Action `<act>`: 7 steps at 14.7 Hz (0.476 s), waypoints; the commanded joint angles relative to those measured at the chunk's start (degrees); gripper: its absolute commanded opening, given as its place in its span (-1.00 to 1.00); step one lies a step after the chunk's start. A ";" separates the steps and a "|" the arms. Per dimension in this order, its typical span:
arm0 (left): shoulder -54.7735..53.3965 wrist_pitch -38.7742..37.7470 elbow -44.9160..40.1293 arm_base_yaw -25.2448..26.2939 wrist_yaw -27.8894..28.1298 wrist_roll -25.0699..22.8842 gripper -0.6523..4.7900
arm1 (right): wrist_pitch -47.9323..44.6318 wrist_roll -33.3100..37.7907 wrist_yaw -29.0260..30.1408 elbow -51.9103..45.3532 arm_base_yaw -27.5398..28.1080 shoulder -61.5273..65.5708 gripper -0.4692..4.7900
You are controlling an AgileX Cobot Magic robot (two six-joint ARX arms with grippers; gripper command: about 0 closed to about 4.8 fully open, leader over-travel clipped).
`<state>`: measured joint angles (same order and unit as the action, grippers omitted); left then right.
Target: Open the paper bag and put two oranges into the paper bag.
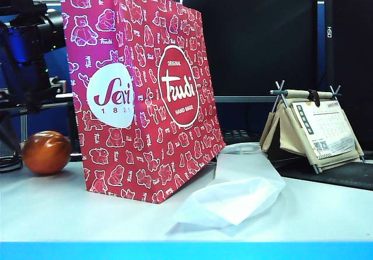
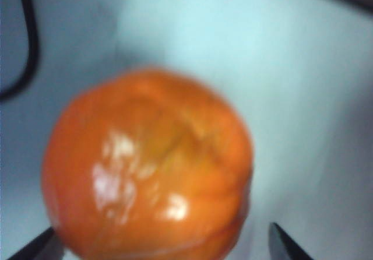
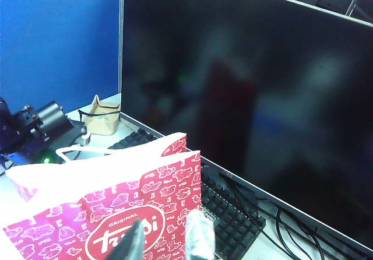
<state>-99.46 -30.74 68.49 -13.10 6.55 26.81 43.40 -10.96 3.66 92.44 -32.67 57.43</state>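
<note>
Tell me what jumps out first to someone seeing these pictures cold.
The tall pink-red paper bag stands upright on the white table, dominating the exterior view, with a crumpled white plastic bag lying at its foot. One glossy orange sits just left of the bag, and the left gripper, jaws open, is poised right over it. The right gripper is clear of the bag's top edge.

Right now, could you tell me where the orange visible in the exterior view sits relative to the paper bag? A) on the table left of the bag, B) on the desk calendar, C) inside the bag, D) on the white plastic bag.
A: the orange rests on the table left of the standing paper bag; the left gripper hovers open over it while the right gripper is clear of the bag's rim.
</note>
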 commanded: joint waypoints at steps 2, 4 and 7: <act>-0.33 3.78 0.09 0.04 0.37 -0.09 1.00 | -0.72 -0.83 0.13 0.26 1.40 -0.24 -0.43; -1.53 4.33 0.09 0.15 1.57 -1.01 1.00 | -0.44 -0.76 2.64 0.31 4.46 -0.28 -0.44; -3.37 4.98 0.13 0.81 2.27 -2.32 1.00 | -0.35 -0.63 4.15 0.33 7.13 -0.37 -0.44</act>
<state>-102.87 -26.57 68.49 -12.40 8.36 25.32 43.64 -11.62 7.42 92.47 -25.87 57.23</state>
